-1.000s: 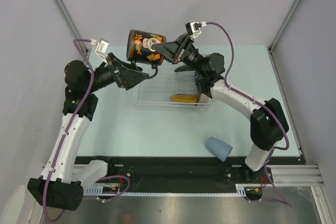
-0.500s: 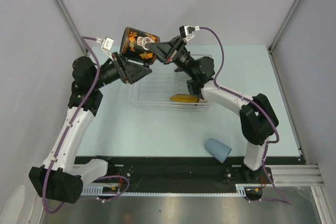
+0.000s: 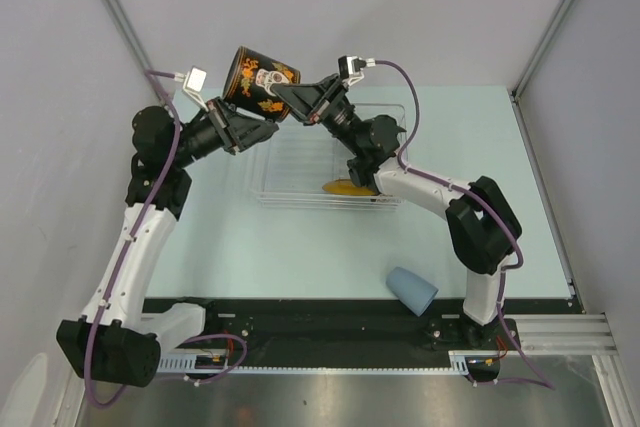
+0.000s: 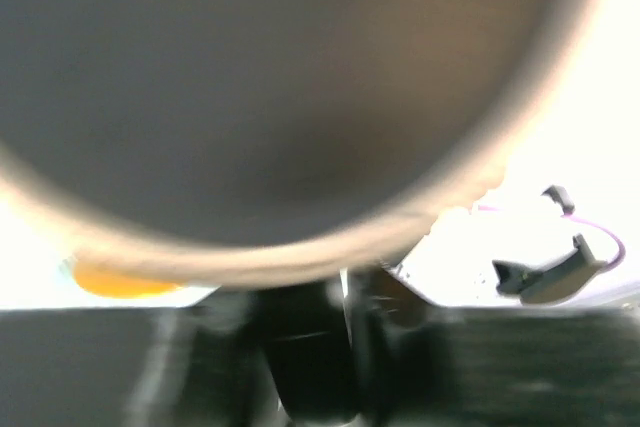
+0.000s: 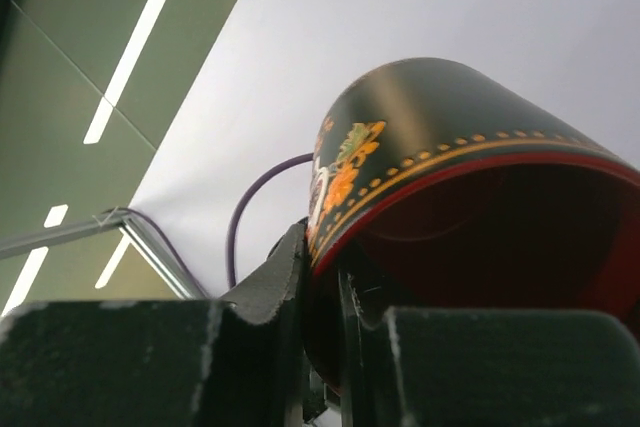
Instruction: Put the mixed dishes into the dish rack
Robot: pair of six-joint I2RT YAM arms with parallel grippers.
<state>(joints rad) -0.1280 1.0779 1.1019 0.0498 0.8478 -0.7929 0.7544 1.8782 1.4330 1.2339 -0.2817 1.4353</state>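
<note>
Looking down from above, we are seeing the black, red-lined mug (image 3: 258,79) hanging in the air over the far left corner of the clear dish rack (image 3: 300,169). The right gripper (image 3: 291,103) is pinching its rim and the left gripper (image 3: 256,129) is sitting just under it. The yellow saucer (image 3: 346,187) is lying in the rack, and the light-blue cup (image 3: 412,288) is lying on the table (image 3: 250,247), well apart. At the left wrist, a blurred round body is filling the frame, so we cannot tell whether that claw is gripping. At the right wrist, the fingers (image 5: 268,292) are closing narrowly on the mug's rim.
</note>
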